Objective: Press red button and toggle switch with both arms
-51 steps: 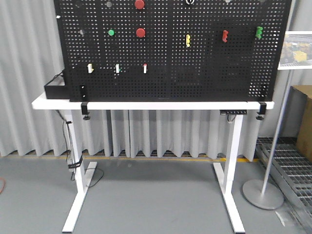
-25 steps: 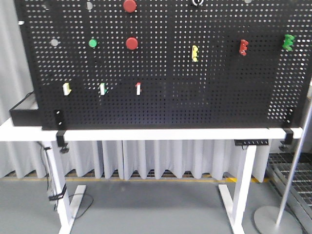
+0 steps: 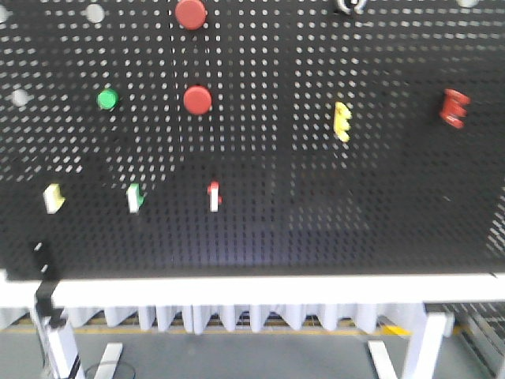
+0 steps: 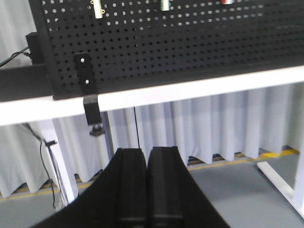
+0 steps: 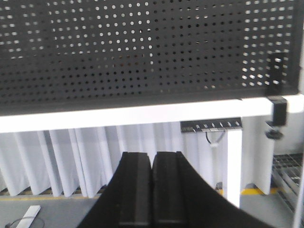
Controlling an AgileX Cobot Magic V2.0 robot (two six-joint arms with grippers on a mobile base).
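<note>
Two red buttons sit on the black pegboard [image 3: 316,197] in the front view, one at the top edge [image 3: 190,13] and one below it [image 3: 197,99]. A small green button [image 3: 106,99] is to their left. Three white toggle switches stand in a row lower down, with a yellow tip [image 3: 53,197], a green tip [image 3: 135,197] and a red tip [image 3: 213,196]. Neither gripper shows in the front view. My left gripper [image 4: 147,151] is shut and empty, below the white tabletop [image 4: 190,90]. My right gripper [image 5: 153,154] is shut and empty, also below the tabletop [image 5: 118,116].
A yellow handle [image 3: 342,121] and a red handle [image 3: 454,108] are on the board's right half. A black clamp [image 4: 92,109] grips the table's left edge and another [image 5: 278,111] the right edge. White table legs [image 5: 233,161] and curtains lie behind.
The front view has moved steadily closer to the pegboard, which now fills most of the frame. The floor and table legs have dropped partly out of sight.
</note>
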